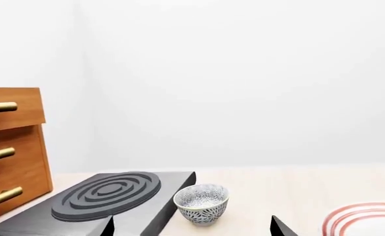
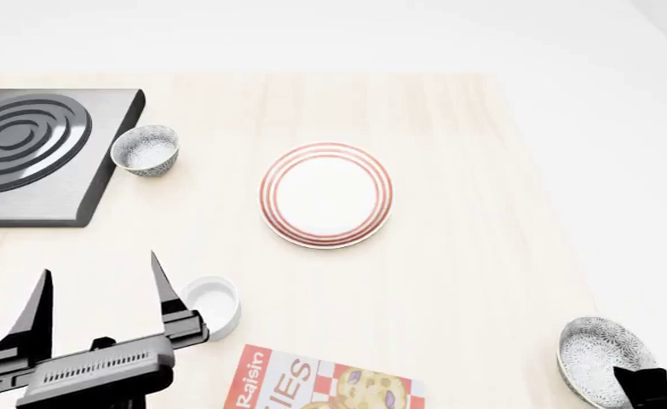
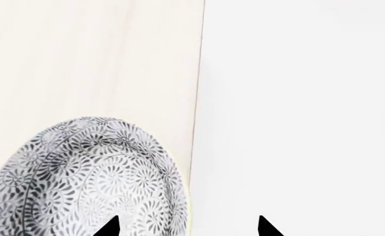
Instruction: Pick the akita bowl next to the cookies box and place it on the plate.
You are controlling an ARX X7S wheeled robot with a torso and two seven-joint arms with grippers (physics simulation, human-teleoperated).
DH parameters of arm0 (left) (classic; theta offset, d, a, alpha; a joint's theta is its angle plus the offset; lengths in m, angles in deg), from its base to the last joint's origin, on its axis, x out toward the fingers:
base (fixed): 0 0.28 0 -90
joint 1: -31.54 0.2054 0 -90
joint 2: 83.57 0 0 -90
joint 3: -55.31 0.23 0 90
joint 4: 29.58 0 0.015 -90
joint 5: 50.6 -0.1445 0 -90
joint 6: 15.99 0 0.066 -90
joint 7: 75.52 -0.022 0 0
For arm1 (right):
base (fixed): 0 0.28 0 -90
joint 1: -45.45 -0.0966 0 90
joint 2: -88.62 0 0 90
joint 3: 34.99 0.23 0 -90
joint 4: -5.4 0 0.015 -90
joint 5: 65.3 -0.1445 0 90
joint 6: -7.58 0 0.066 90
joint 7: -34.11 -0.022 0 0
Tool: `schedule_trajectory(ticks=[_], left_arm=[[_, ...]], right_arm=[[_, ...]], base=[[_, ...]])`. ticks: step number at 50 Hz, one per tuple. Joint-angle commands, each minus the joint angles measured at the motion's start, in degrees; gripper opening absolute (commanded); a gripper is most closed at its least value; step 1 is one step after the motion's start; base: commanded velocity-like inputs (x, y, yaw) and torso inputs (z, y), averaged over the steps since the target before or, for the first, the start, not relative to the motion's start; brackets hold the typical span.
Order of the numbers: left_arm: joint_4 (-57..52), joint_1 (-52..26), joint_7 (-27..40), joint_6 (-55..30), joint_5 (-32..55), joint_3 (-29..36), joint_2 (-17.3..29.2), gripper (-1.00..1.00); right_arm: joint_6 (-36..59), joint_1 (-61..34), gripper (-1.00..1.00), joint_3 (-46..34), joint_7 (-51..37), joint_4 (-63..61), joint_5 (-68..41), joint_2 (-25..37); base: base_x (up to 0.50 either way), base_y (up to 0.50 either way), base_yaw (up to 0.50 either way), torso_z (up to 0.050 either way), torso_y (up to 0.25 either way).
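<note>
We see two speckled grey-and-white akita bowls: one upright, mouth up, just before our right gripper, near the red-checked cookies box; its twin beside the dark hob. One red-ringed white plate lies well ahead. Both grippers, the left gripper included, gape wide, holding nothing.

A dark grey burner slab with raised concentric rings sits at the far left of the pale wooden bench. Left of it stands what seems a wooden drawer cabinet with brass handles. A plain white cup rests near-left.
</note>
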Motion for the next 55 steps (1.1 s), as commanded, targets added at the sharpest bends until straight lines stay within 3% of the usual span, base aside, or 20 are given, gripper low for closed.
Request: schedule_trajectory(ticks=[1, 29, 30, 46, 55], left_arm=[[0.8, -0.2, -0.7, 0.3, -0.9, -0.9, -1.0, 1.0], [0.7, -0.4, 0.0, -0.7, -1.0, -0.3, -0.7, 1.0], [0.7, -0.4, 0.0, -0.7, -1.0, -0.3, -0.7, 1.0], [0.8, -0.5, 0.4, -0.9, -1.0, 0.0, -0.4, 1.0], [0.9, -0.4, 0.6, -0.7, -0.9, 0.1, -0.3, 1.0]], right_arm=[[-1.2, -1.5, 1.0, -2.4, 1.5, 0.8, 2.2, -1.7], [-3.1, -3.1, 1.0, -7.6, 2.7, 2.5, 4.9, -3.1], [-3.1, -3.1, -1.0, -7.6, 2.7, 2.6, 4.9, -3.2], [-6.3, 1.3, -1.0, -8.4, 1.9, -1.2, 11.9, -1.2], [-4.9, 1.9, -1.0, -1.6, -0.9, -9.6, 9.9, 0.9]], base=[[0.0, 0.0, 0.0, 0.0, 0.0], [0.0, 0.0, 0.0, 0.0, 0.0], [0.0, 0.0, 0.0, 0.0, 0.0], [0.0, 0.0, 0.0, -0.001, -0.002], [0.0, 0.0, 0.0, 0.0, -0.002]])
